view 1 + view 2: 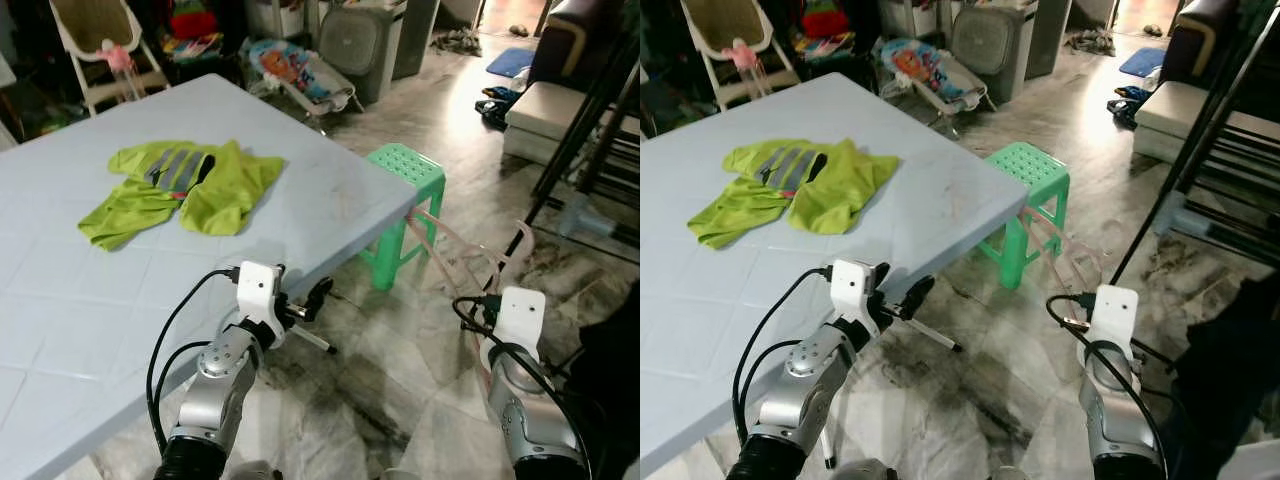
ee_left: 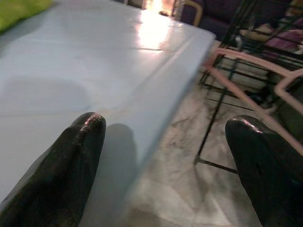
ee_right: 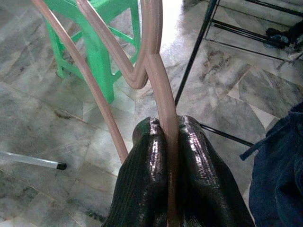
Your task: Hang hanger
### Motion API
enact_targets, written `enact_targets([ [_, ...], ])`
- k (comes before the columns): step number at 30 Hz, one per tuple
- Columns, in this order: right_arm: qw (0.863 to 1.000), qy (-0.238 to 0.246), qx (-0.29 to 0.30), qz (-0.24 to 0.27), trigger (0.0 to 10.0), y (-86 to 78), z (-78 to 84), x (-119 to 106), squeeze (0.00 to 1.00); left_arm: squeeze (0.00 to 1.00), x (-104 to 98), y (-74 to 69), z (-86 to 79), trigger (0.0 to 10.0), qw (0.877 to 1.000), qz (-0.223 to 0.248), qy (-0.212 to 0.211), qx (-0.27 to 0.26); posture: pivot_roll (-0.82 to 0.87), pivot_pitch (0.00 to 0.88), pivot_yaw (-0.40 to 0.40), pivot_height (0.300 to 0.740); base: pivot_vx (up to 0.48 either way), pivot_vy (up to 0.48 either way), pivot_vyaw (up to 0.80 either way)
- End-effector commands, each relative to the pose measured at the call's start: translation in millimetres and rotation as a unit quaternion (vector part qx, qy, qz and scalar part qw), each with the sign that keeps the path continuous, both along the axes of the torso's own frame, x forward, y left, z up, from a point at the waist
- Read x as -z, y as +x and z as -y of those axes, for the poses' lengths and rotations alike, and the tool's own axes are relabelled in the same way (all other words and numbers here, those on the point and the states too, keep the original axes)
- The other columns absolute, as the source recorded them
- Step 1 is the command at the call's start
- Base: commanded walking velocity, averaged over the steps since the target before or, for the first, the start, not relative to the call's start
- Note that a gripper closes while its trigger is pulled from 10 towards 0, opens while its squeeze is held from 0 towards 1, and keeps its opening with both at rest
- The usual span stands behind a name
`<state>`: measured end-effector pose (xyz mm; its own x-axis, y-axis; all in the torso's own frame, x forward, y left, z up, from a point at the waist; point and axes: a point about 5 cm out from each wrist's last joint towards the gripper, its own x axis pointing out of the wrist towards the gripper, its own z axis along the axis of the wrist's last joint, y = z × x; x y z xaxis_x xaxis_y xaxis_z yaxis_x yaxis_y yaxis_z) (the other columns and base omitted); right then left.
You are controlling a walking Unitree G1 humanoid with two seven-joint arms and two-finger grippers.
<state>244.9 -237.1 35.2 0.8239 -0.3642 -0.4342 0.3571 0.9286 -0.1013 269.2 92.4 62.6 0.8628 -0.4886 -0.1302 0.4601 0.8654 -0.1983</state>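
Marble floor (image 1: pixel 400 380) spreads beneath us, cluttered at the far edge, with a pale blue table (image 1: pixel 80 300) on our left. Our right gripper (image 3: pixel 165 142) is clenched on the pink hanger (image 3: pixel 154 85), the two black fingers pinching one thin bar low on the frame. From there the hanger reaches forward and up toward the green plastic stool (image 1: pixel 405 170) beside the table corner, and in the eye views its pale loops sit just in front of the stool's legs. Beyond it on our right stands a dark metal rack (image 1: pixel 590 120), which we judge to be where it should go. Our left gripper (image 2: pixel 165 156) is released and empty, fingers spread wide at the table's edge. A yellow-green reflective vest (image 1: pixel 180 185) lies crumpled well back on the tabletop.

The hold looks narrow and far from the hook, so we judge that the hanger could swivel or slip in the pinch as we swing it. Its long frame might also catch a stool leg or a rack strut on the way.
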Motion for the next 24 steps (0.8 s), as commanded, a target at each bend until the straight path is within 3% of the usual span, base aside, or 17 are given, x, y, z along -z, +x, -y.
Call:
enact_targets([
  [1, 0.999, -0.002, 0.029, 0.032, 10.0, -1.5, 13.3, -11, 0.00, 0.00, -10, 1.6, -3.6, 10.0, 1.000, 0.024, 0.003, -0.013, -0.10, 0.000, 0.009, 0.740, 0.000, 0.000, 0.00],
  [6, 0.997, -0.006, -0.010, 0.083, 10.0, 2.9, 5.8, -24, 0.00, 0.00, -33, 3.2, -18.0, 10.0, 0.992, 0.108, 0.028, -0.066, -0.09, 0.000, 0.001, 0.740, 0.000, 0.000, 0.00],
  [9, 0.995, -0.001, -0.025, 0.092, 10.0, 5.4, -1.5, -25, 0.00, 0.00, -59, 5.6, -26.2, 10.0, 0.978, 0.166, 0.060, -0.113, -0.08, 0.000, -0.007, 0.740, 0.000, 0.000, 0.00],
  [13, 0.993, 0.020, -0.021, 0.111, 10.0, 3.5, -1.4, -26, 0.00, 0.00, -33, -6.7, -49.0, 10.0, 0.953, 0.165, 0.174, -0.187, -0.07, 0.000, 0.000, 0.740, 0.000, 0.000, 0.00],
  [17, 0.993, 0.024, -0.027, 0.110, 10.0, 4.9, -6.2, -23, 0.00, 0.00, -25, -10.5, -58.3, 10.0, 0.943, 0.148, 0.195, -0.225, -0.05, 0.000, 0.003, 0.740, 0.000, 0.000, 0.00],
  [24, 0.994, 0.026, -0.023, 0.104, 10.0, 3.5, -6.2, -19, 0.00, 0.00, -24, -7.8, -50.2, 10.0, 0.952, 0.142, 0.172, -0.210, -0.06, 0.000, 0.008, 0.740, -0.121, 0.000, 0.00],
])
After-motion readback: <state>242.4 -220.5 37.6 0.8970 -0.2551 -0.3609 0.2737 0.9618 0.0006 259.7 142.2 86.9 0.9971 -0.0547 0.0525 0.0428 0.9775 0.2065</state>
